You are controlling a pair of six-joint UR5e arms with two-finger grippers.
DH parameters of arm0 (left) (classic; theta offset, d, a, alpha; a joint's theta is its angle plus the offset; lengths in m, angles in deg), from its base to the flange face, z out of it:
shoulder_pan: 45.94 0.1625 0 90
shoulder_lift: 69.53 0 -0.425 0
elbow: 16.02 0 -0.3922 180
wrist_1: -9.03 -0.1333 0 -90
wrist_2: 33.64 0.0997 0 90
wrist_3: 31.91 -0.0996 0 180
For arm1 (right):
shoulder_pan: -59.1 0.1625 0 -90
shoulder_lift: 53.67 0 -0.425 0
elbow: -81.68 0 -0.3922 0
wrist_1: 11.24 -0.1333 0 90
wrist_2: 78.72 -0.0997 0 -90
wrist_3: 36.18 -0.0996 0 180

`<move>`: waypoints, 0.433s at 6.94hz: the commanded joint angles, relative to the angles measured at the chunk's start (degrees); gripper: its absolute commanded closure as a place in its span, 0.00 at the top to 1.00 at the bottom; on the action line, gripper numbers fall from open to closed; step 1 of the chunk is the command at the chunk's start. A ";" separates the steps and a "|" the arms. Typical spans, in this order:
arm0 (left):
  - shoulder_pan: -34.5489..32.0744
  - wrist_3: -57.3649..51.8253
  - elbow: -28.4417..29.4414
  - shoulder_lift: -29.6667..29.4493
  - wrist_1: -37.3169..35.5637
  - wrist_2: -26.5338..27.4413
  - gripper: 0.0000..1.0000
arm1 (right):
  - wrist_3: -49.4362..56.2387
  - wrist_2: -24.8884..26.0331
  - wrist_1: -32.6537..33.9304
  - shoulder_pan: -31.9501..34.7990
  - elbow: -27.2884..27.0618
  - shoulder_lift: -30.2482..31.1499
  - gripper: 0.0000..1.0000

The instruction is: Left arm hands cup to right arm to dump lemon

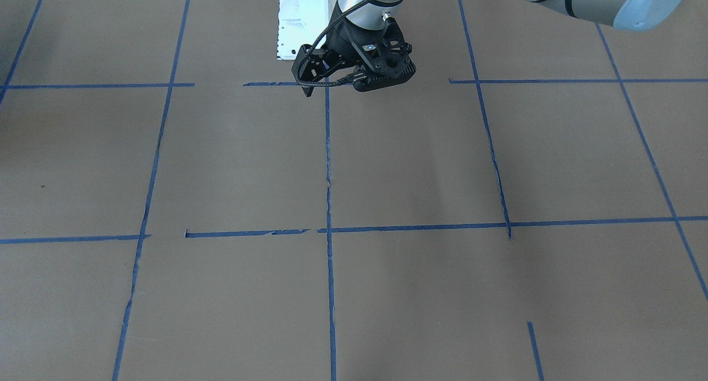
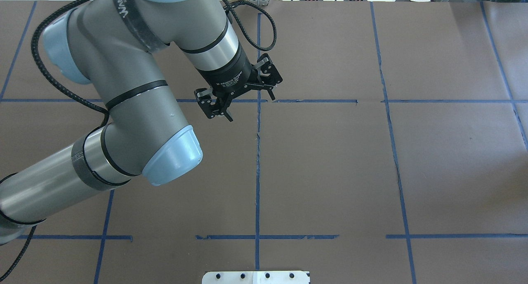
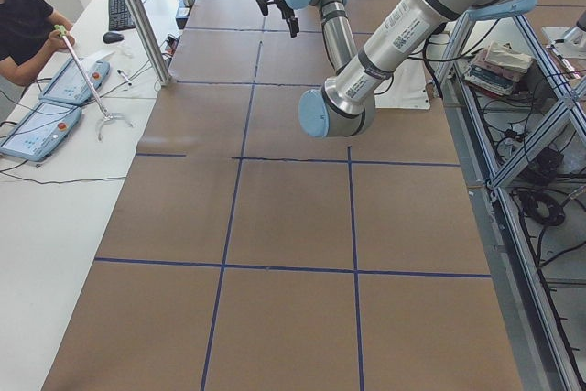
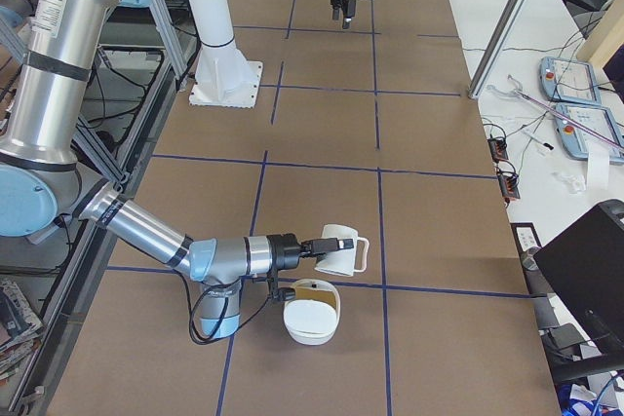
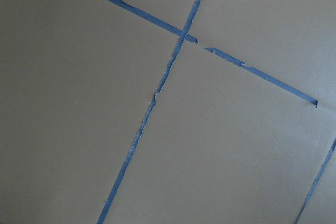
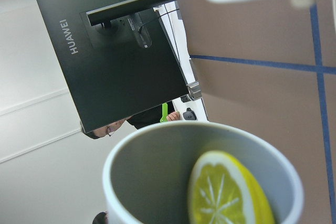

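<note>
cup (image 4: 341,252) with lemon (image 6: 226,192) inside hangs sideways near a bowl (image 4: 312,336) at the right pincer (image 4: 317,245), grip there unclear, left pincer (image 2: 247,104) released; light, stiff, slick ceramic, I'd pinch the rim

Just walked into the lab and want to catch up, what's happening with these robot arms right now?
The right arm has the cup in the air, tipped on its side next to a white bowl. The lemon slice is inside it, not yet dumped. The left arm is far off, the left gripper open and empty above the table.
</note>
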 commanded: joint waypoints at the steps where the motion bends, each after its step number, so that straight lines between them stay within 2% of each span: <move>1: 0.10 1.51 -0.37 -0.15 0.07 1.06 1.00 | -10.26 0.88 -7.59 -0.01 5.52 -1.72 0.12; 2: 0.10 1.51 -0.28 -0.06 0.07 1.33 1.00 | -13.35 0.97 -8.12 0.08 6.40 -1.82 0.12; 3: 0.10 1.51 -0.37 0.03 0.07 1.33 1.00 | -16.43 1.06 -12.13 0.17 7.62 -1.13 0.12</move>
